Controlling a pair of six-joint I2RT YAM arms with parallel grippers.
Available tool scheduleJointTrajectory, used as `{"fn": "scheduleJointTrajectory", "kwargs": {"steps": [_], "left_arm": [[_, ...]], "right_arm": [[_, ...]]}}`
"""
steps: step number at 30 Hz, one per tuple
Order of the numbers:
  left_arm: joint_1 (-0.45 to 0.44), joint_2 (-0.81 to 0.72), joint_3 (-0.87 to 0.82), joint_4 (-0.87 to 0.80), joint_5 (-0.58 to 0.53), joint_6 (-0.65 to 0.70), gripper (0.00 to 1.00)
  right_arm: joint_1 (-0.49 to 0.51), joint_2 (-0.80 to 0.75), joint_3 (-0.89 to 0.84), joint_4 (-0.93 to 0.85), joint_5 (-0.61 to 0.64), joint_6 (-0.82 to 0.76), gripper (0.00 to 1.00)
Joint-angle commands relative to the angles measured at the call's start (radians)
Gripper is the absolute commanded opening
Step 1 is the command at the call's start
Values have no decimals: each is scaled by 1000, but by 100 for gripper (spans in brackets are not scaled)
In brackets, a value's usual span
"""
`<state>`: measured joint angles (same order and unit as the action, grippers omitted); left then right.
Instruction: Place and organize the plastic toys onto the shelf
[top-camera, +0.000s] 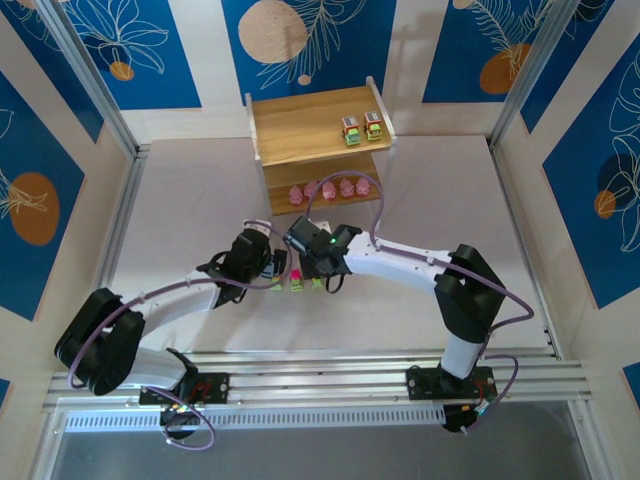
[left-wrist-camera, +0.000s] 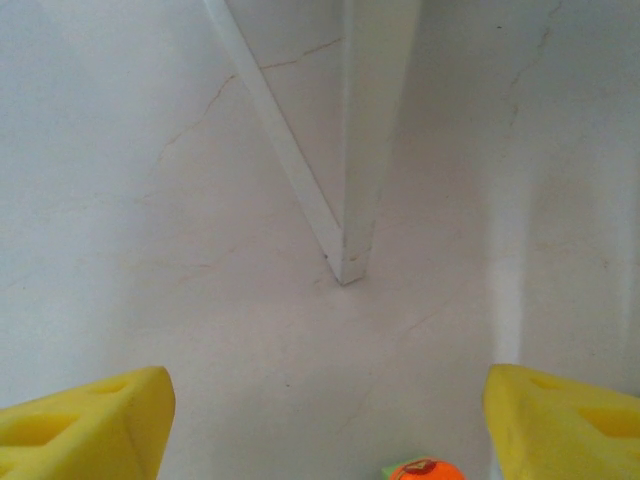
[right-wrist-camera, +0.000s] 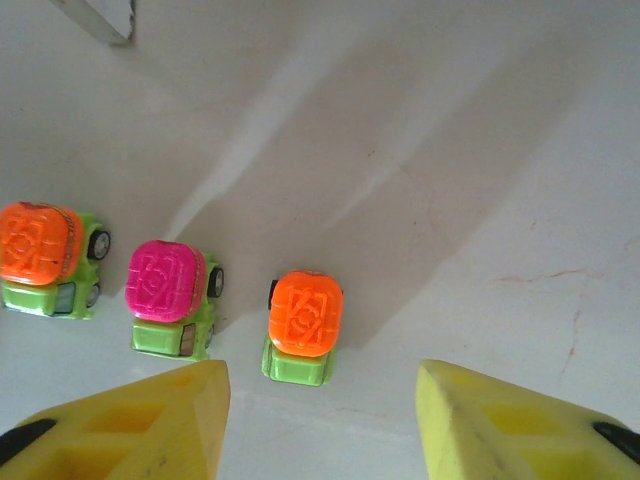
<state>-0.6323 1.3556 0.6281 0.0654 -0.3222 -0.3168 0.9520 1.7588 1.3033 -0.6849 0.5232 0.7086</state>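
Top external: shelf (top-camera: 265, 125) stands at the far centre. Two green cars (top-camera: 362, 128) sit side by side at the right end of its upper board. A row of pink figures (top-camera: 330, 189) is on the lower board, too small to count surely. Both wrists meet over the table (top-camera: 180, 210) in front of the shelf and largely cover the toys below them.

Left wrist: left gripper (left-wrist-camera: 327, 410) has its jaws wide apart, gripping nothing. The white shelf leg (left-wrist-camera: 355, 150) stands just ahead. An orange toy top (left-wrist-camera: 425, 469) between the fingers is cut off by the bottom edge; contact cannot be told.

Right wrist: three green-bodied cars in a row on the table: orange-topped car (right-wrist-camera: 40, 255), magenta-topped car (right-wrist-camera: 165, 290), second orange-topped car (right-wrist-camera: 303, 320). Right gripper (right-wrist-camera: 322, 400) is parted and empty, with the last car just ahead of the gap. Another leg foot (right-wrist-camera: 100, 20) is cropped at top left
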Motion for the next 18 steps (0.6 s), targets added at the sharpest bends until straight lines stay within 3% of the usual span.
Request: {"fn": "scheduleJointTrajectory", "kwargs": {"steps": [1, 18], "left_arm": [[20, -21, -11, -5, 18, -30, 80], [31, -27, -17, -1, 30, -36, 80]], "right_arm": [[11, 19, -18, 27, -36, 31, 50], [18, 83, -48, 62, -68, 71, 48]]}}
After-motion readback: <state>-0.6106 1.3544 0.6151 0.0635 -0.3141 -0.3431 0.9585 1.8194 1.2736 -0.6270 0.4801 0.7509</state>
